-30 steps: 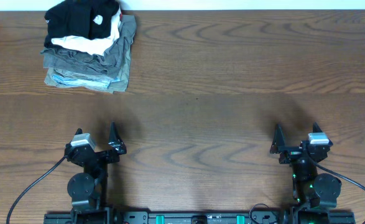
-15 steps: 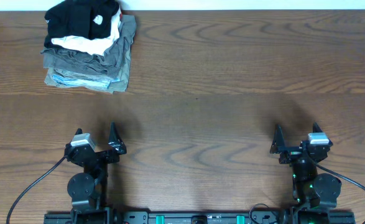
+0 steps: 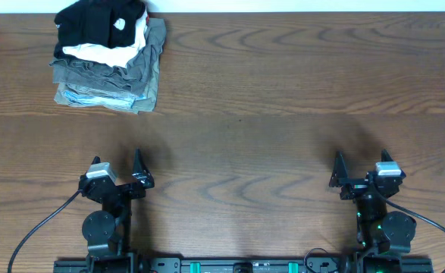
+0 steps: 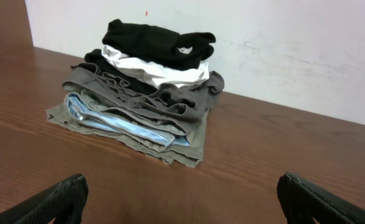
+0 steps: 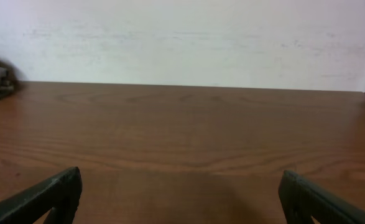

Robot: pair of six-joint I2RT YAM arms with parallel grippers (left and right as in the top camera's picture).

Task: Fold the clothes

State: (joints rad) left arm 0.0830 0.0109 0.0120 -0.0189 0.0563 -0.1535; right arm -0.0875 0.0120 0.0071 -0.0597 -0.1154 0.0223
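black shirt [image 3: 99, 19] sits crumpled atop the folded stack [image 3: 108, 82] — far-left corner of the table [image 3: 283, 91]. left gripper [image 3: 116, 159] and right gripper [image 3: 362, 158] both spread wide, empty (near edge, well apart from the stack).

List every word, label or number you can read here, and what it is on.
No text can be read in any view.
On the black garment, a small white mark: too small to read.

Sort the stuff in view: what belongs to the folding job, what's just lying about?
Job: crumpled black soft garment, topmost; left pincer and right pincer, both open, empty.
Lying about: folded white garment, folded grey-olive garment, folded light blue garment, stacked beneath it.
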